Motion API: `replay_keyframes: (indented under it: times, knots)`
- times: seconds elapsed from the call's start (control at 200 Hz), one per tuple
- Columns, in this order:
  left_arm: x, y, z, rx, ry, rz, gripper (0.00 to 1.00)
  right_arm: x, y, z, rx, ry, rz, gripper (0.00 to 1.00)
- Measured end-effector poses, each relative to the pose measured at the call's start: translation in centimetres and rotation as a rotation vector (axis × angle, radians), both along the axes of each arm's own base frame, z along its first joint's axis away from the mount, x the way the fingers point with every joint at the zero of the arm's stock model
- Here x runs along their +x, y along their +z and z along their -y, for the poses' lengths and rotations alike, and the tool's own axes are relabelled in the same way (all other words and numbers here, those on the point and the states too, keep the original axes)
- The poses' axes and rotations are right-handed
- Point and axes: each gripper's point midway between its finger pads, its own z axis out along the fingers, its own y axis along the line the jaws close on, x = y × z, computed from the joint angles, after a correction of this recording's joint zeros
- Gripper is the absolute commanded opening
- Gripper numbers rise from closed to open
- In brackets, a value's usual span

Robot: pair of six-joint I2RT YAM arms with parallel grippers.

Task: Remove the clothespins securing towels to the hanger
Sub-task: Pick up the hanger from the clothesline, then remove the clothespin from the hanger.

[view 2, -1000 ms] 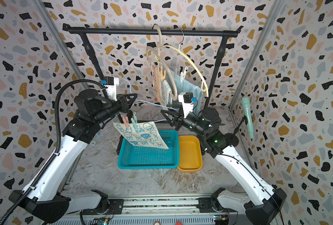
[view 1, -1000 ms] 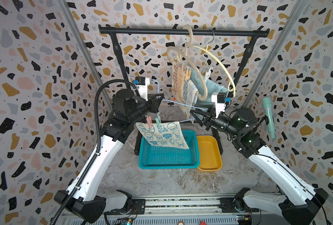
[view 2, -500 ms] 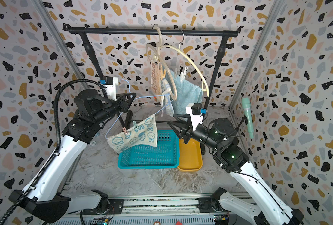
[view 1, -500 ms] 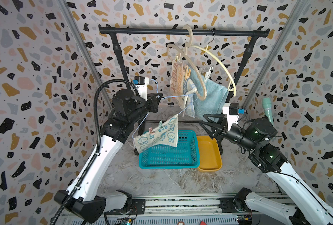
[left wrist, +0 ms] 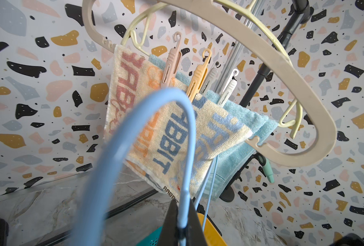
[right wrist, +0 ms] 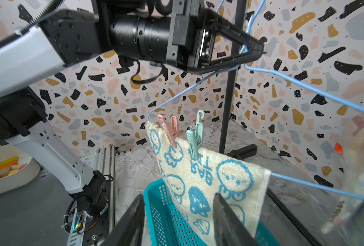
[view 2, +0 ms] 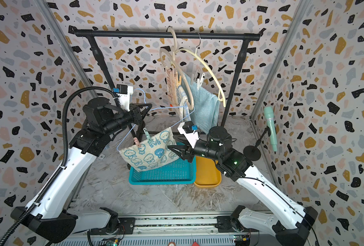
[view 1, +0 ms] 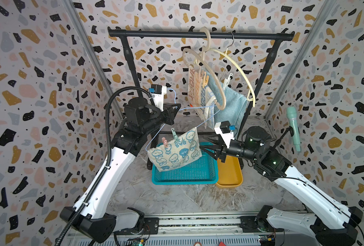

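Grips blue wire hanger (left wrist: 189, 149) in left claw (view 1: 178, 105); holds right claw (view 2: 174, 153) open. May pinch cartoon towel (view 2: 149, 154), missing pink clothespin (view 2: 136, 142) at 9 o'clock, yanking hanger.

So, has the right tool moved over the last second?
Yes. In a top view the right tool has come down toward the camera, from beyond the back rim of the turquoise perforated plastic basket to over its right side.

Six clothespins (right wrist: 168, 130), three towels (right wrist: 211, 181), three hangers (left wrist: 281, 60), one basket (view 1: 185, 175), one tray (view 1: 228, 177).
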Motion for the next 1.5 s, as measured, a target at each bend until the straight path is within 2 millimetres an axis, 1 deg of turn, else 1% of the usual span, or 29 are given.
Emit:
replay_keyframes:
  times: [0.07, 0.13, 0.27, 0.395, 0.501, 0.706, 0.901, 1.031, 1.246, 1.497]
  knots:
    - [0.0, -0.4, 0.5, 0.003, -0.029, -0.01, 0.0, 0.6, -0.9, -1.0, -0.025, 0.022, 0.007, 0.58]
    - [0.0, -0.8, 0.9, 0.006, -0.051, -0.022, 0.0, 1.0, -1.3, -1.7, -0.04, 0.038, 0.016, 0.59]
    - [0.1, -1.9, 1.6, 0.021, -0.091, -0.048, 0.0, 1.9, -1.0, -3.1, -0.044, 0.073, 0.053, 0.63]
    - [-0.1, -2.3, 2.1, 0.027, -0.128, -0.054, 0.0, 2.3, -0.4, -4.2, -0.037, 0.104, 0.083, 0.65]
    - [-0.2, -2.4, 2.6, 0.028, -0.161, -0.06, 0.0, 2.7, -0.6, -4.9, -0.041, 0.125, 0.099, 0.67]
    - [-0.2, -3.0, 3.5, 0.026, -0.217, -0.081, 0.0, 3.2, -2.1, -5.8, -0.07, 0.151, 0.099, 0.69]
    - [-0.5, -3.1, 3.9, 0.022, -0.252, -0.085, 0.0, 3.9, -3.5, -6.6, -0.097, 0.167, 0.096, 0.69]
    - [-0.7, -3.0, 4.0, 0.02, -0.269, -0.085, 0.0, 4.0, -3.7, -7.1, -0.102, 0.19, 0.103, 0.68]
    - [-1.1, -2.9, 4.2, 0.017, -0.289, -0.085, 0.0, 4.1, -3.4, -7.6, -0.099, 0.224, 0.115, 0.67]
    - [-1.3, -3.0, 4.3, 0.016, -0.302, -0.09, 0.0, 4.0, -4.4, -7.7, -0.118, 0.252, 0.104, 0.65]
